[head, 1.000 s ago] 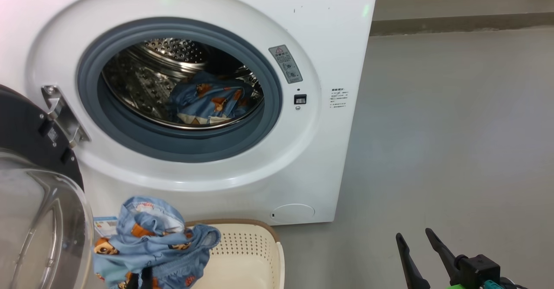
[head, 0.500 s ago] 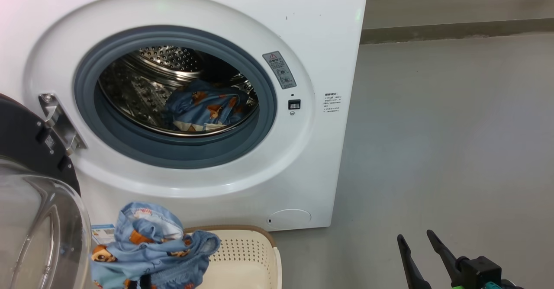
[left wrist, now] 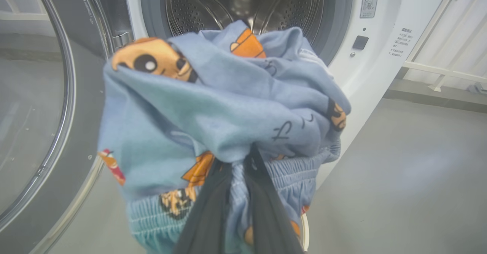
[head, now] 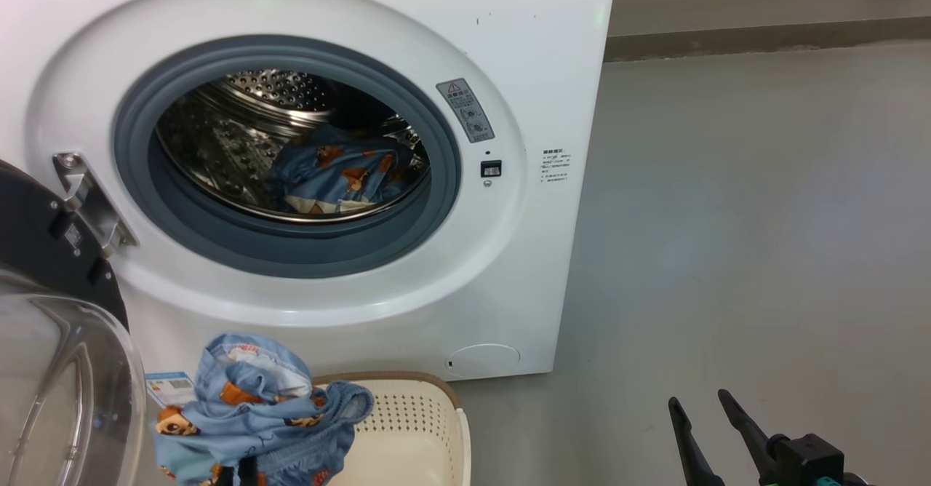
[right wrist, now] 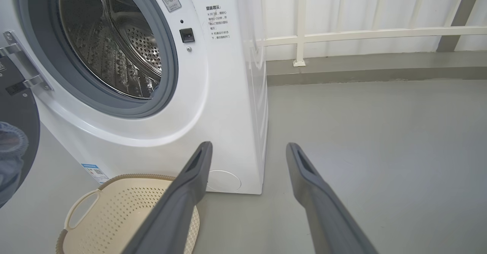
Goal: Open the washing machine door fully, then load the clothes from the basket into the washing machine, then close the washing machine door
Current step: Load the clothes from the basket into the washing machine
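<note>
**Loading step.** The door (head: 33, 253) is swung wide to the left on its steel hinge, so the mouth of the washing machine (head: 560, 93) is free. A soft, crumpled blue garment (left wrist: 213, 105) printed with orange-brown bears is pinched in the closed left pincer (left wrist: 237, 162). It is held near the basket (head: 414, 428), lower than the opening, apparently for transfer into the drum (head: 218, 151). A like garment (head: 338, 173) already lies in the perforated steel drum, which is ringed by a smooth grey-blue gasket (head: 138, 180). The right pincer (right wrist: 248, 147), jaws wide apart and empty, is held aside over the floor (head: 764, 217). The basket is of perforated cream plastic with a brown woven-look rim.
</note>
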`<state>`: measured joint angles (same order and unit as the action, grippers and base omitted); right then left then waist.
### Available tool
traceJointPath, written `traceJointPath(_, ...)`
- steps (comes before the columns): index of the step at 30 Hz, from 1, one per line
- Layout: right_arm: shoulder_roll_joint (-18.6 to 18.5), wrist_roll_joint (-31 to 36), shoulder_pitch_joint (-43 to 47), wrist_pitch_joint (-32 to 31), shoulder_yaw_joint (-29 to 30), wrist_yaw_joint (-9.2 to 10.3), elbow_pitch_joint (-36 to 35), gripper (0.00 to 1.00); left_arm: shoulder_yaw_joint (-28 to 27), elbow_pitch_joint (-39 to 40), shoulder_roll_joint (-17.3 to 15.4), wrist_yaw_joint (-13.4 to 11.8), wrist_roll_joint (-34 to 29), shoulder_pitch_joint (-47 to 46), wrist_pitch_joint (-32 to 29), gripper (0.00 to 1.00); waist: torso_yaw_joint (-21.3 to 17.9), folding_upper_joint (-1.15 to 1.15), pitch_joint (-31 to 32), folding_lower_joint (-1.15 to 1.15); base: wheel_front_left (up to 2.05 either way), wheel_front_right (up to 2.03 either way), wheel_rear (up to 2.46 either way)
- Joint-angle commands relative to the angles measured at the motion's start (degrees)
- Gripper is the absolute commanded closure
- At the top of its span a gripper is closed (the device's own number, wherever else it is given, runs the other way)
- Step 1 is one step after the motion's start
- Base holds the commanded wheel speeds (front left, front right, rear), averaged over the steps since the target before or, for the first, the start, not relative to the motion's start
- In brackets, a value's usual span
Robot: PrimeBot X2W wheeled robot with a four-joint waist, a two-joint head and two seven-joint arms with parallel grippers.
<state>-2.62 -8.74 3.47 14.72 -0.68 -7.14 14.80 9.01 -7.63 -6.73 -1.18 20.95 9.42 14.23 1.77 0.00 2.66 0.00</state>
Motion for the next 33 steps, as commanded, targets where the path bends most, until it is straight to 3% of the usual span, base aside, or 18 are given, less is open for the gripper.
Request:
traceJointPath(1,-0.3,0.1,-1.5,0.3,-1.3,-0.35,-1.6,0.0,-1.6,1.4,-0.5,0.5,-0.5,-2.2,0.7,1.0,-0.3,0.0,-0.4,0.0,0.0,0.0,0.0)
traceJointPath(16,-0.3,-1.6,-3.8,0.3,-3.6,-0.35,-2.3,0.0,-1.9,-3.5,-1.4,1.8,1.0,-12.5,-0.3,1.0,-6.0,0.0,-6.3,0.0,0.0,0.0,0.0)
traceJointPath(22,-0.3,-2.6,-5.5,0.3,-4.3,-0.35,-3.4,0.0,-4.0,-7.3,-3.8,2.6,2.0,-20.3,-0.6,1.0,-10.3,0.0,-11.4,0.0,0.0,0.0,0.0)
traceJointPath(33,-0.3,-4.0,-8.6,0.3,-6.1,-0.35,-5.9,0.0,-7.5,-17.2,-11.6,4.4,2.1,-37.0,-0.6,1.0,-18.2,0.0,-21.0,0.0,0.0,0.0,0.0)
